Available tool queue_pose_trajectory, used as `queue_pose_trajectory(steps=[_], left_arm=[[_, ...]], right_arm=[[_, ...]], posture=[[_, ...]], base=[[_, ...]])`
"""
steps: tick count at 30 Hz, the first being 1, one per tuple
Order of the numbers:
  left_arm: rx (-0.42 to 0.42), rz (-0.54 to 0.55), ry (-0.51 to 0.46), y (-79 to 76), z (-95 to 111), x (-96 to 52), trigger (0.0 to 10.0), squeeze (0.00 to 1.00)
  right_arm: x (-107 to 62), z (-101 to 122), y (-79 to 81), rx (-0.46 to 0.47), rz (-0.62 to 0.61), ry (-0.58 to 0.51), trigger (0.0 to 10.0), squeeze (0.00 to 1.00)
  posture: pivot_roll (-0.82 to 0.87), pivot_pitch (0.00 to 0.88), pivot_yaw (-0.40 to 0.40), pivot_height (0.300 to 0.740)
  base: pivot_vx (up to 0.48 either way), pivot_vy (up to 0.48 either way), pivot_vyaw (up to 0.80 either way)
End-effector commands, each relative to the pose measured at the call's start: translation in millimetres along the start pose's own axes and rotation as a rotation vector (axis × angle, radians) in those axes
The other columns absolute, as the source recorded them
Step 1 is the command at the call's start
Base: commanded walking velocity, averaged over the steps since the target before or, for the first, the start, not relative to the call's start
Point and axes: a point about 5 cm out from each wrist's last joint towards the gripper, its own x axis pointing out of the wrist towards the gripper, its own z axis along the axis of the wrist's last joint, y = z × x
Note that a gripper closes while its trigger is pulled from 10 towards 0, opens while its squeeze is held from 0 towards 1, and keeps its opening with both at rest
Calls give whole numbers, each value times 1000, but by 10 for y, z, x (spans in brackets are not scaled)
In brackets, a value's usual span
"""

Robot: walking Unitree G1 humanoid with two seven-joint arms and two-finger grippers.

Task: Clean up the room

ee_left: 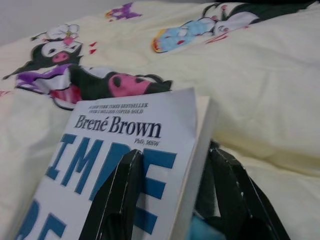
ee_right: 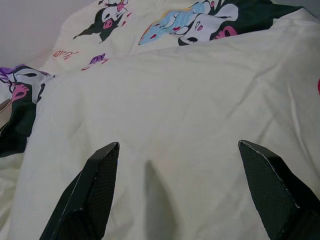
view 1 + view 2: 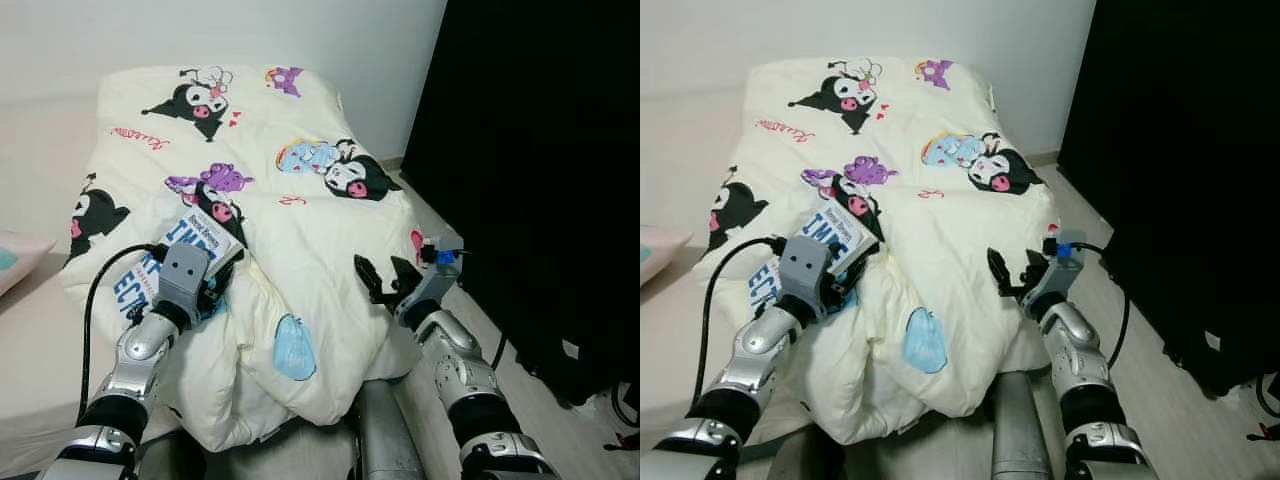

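Far left, a pink pillow (image 3: 18, 258) peeks in at the 9 o'clock edge of the bed. Next, the left gripper (image 3: 208, 283) is clamped on a book (image 3: 170, 262), white with big blue letters, fingers (image 1: 117, 192) pinching cover and pages. The book lies on the quilt (image 3: 300, 170), left of the middle, tilted; its long axis runs from 7 o'clock up toward 1 o'clock, with the top edge pointing at the purple cartoon print. Across the cream quilt at about 4 o'clock, the right gripper (image 3: 387, 279) hovers near the bed's right edge, fingers spread wide and holding nothing. Far right, at 3 o'clock, stands a black wardrobe (image 3: 540, 150).
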Motion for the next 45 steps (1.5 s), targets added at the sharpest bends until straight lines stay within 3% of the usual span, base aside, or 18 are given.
queue_pose_trajectory(steps=[1,8,9,10,11,12,15,16,25,27,33,34,35,36,37,38,39,45], left_arm=[[52,34,2,23,11,8,10000,0],[202,111,31,67,6,19,10000,0],[237,111,39,63,0,20,8745,0],[259,112,44,60,-5,21,8745,0],[274,112,44,57,-5,21,4706,0],[271,126,41,73,0,22,1765,0],[266,148,36,90,7,23,1765,0],[252,173,31,125,23,30,0,0],[28,381,-56,515,245,97,0,0],[17,396,-64,551,266,100,0,0],[62,574,-107,939,475,77,0,0],[171,676,-89,1145,566,34,0,0],[319,716,-53,1265,626,10,3059,0],[319,716,-53,1265,626,10,3059,0],[568,757,-8,1403,718,-25,4745,0],[568,757,-8,1403,718,-25,4745,0],[761,774,25,1501,799,-52,10000,0],[963,836,77,1658,916,-108,10000,0]], right_arm=[[-31,-33,-3,-1,4,14,10000,0],[-29,-24,1,-1,3,10,10000,0],[-28,-21,1,-1,3,10,10000,0],[-28,-19,2,-1,2,10,10000,0],[-28,-15,2,-1,2,9,10000,0],[-28,-12,1,-2,2,9,10000,0],[-28,-9,1,-4,2,10,10000,0],[-28,-11,1,-5,2,12,10000,0],[-19,-31,27,-12,9,24,10000,0],[-18,-31,29,-12,9,24,10000,0],[-5,-17,44,-13,15,21,10000,0],[1,-12,58,-14,19,18,10000,0],[5,-7,69,-14,22,16,10000,0],[5,-7,69,-14,22,16,10000,0],[11,0,81,-14,25,12,10000,0],[11,0,81,-14,25,12,10000,0],[17,7,92,-14,28,10,10000,0],[28,9,112,-12,33,8,10000,0]], posture=[[-221,193,-26,521],[-224,194,-26,521],[-225,194,-26,521],[-225,194,-26,521],[-225,194,-26,521],[-226,192,-26,521],[-226,192,-26,521],[-226,191,-28,521],[-224,186,-28,521],[-224,186,-28,521],[-223,180,-27,521],[-221,179,-28,521],[-219,180,-27,521],[-219,180,-27,521],[-218,179,-27,521],[-218,179,-27,521],[-212,181,-26,521],[-203,184,-29,521]], base=[[0,0,0],[0,0,0],[0,0,0],[0,0,0],[0,0,0],[0,0,0],[0,0,0],[0,0,0],[0,0,0],[0,0,0],[0,0,0],[0,0,0],[0,0,0],[0,0,0],[0,0,0],[0,0,0],[0,0,0],[0,0,0]])
